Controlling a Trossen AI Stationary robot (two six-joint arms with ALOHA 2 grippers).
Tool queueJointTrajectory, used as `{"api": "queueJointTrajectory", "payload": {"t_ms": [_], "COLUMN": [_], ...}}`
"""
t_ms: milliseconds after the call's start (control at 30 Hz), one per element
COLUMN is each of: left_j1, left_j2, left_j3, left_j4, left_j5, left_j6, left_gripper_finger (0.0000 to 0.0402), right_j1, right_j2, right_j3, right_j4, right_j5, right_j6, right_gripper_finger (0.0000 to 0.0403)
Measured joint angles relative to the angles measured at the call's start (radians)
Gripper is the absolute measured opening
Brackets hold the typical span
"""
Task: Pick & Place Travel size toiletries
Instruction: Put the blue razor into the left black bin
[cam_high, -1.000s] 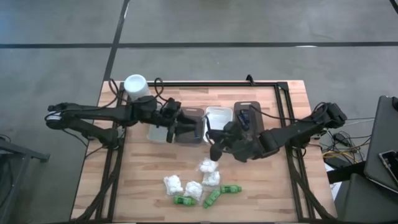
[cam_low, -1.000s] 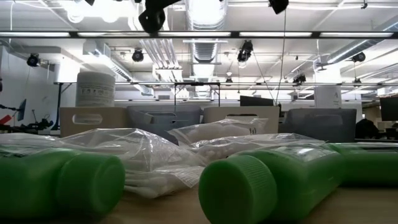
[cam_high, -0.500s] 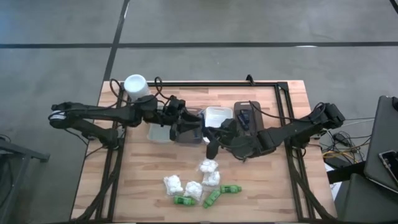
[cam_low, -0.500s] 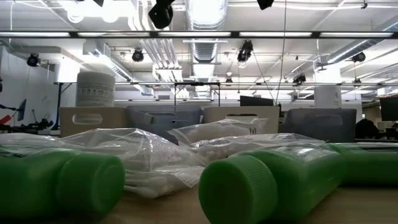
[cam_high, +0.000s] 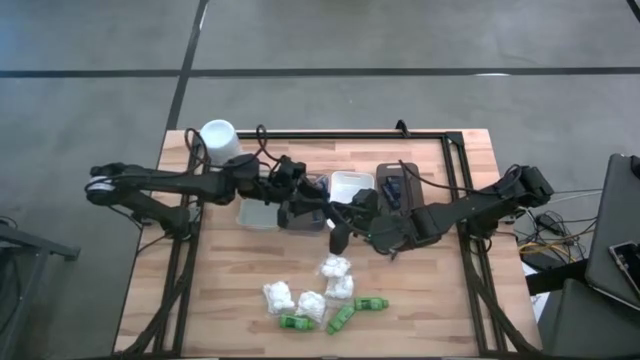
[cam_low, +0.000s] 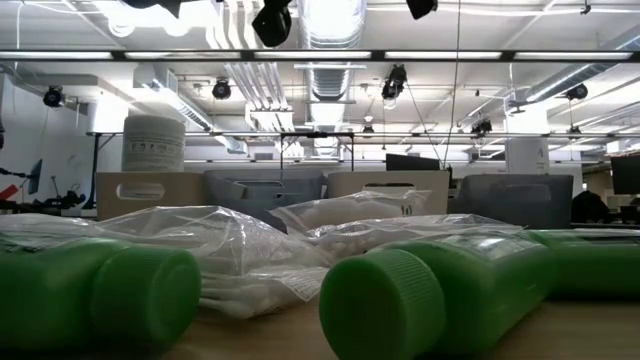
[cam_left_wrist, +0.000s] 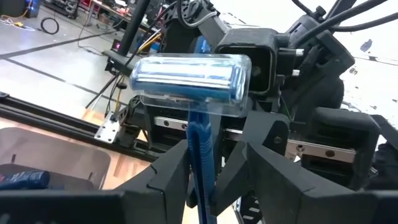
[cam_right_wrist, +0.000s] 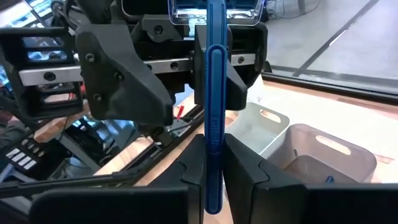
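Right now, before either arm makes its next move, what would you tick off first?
1. Right pincer shut on the blue razor: ok.
2. Left pincer has its own hold on the razor: cannot tell.
3. Clear cover sits on the razor's head: ok.
4. Both pincers meet above the trays, not over bare table: ok.
5. Green bottles and white puffs lie apart from both arms: ok.

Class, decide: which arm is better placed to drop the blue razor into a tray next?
Probably the right: its end effector is shut on the razor; whether the left end effector has its own hold on it, one cannot tell.
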Motion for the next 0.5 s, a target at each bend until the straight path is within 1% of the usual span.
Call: {"api": "queueJointTrajectory", "payload": {"t_ms": [133, 400, 467, 500], "left_j1": [0.000, 0.000, 0.000, 0.000], "left_j2": [0.002, 0.003, 0.003, 0.003], "left_j3": [0.000, 0.000, 0.000, 0.000], "left_j4": [0.001, -0.001, -0.001, -0.001], "left_j5": [0.000, -0.001, -0.001, -0.001], "left_j6": [0.015, 0.038, 0.049, 0.053], "left_gripper_finger": [0.0134, 0.0046, 0.0033, 0.0033], "right_j1": [-0.001, -0.001, -0.002, -0.002], "right_j2": [0.000, 0.000, 0.000, 0.000], "right_j3": [0.000, 0.000, 0.000, 0.000], "right_j4": [0.001, 0.001, -0.001, -0.002], "right_j5": [-0.001, -0.003, -0.003, -0.003], "right_j6": [0.000, -0.002, -0.003, -0.006], "right_gripper_finger": [0.0029, 0.0029, 0.0031, 0.0034]}}
